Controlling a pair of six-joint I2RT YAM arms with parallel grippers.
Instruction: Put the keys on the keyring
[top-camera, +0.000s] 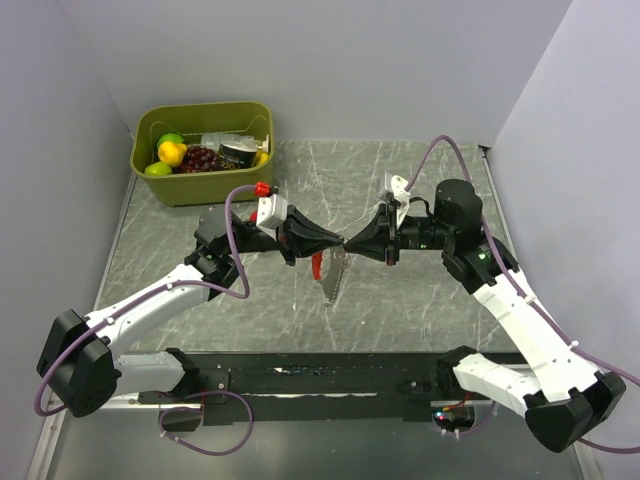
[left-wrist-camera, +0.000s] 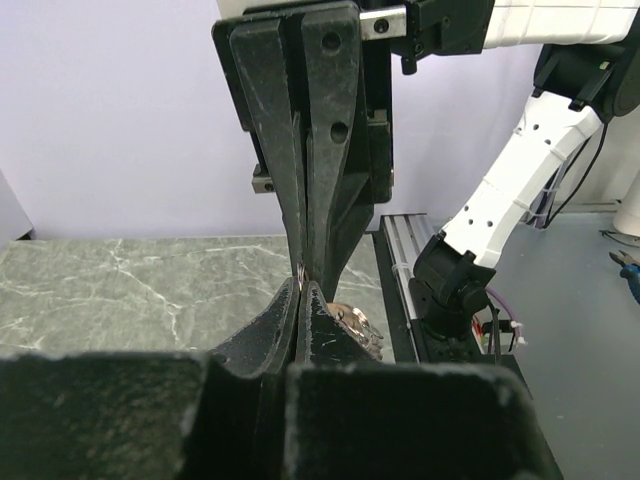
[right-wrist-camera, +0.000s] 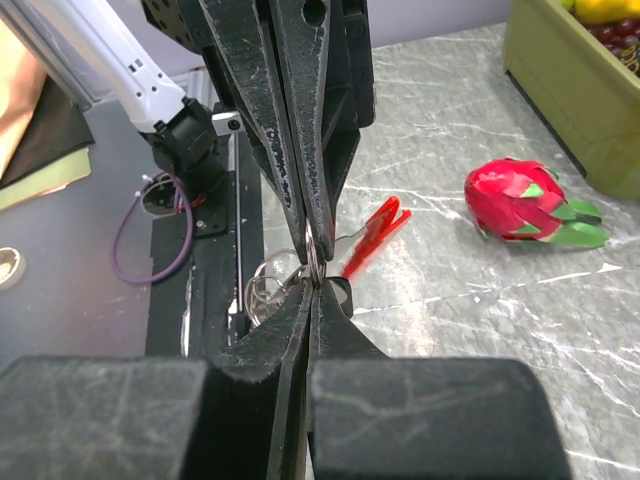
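Mid-air, left gripper (top-camera: 336, 243) and right gripper (top-camera: 352, 243) tight on keyring (top-camera: 335, 276)

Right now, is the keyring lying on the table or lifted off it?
Lifted: the left hand and right hand pinch the keyring, its red tag hanging free above the table.

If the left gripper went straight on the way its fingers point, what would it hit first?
The left gripper would meet the right gripper almost at once: both are shut, tip to tip above the table, and the keyring hangs where they meet.
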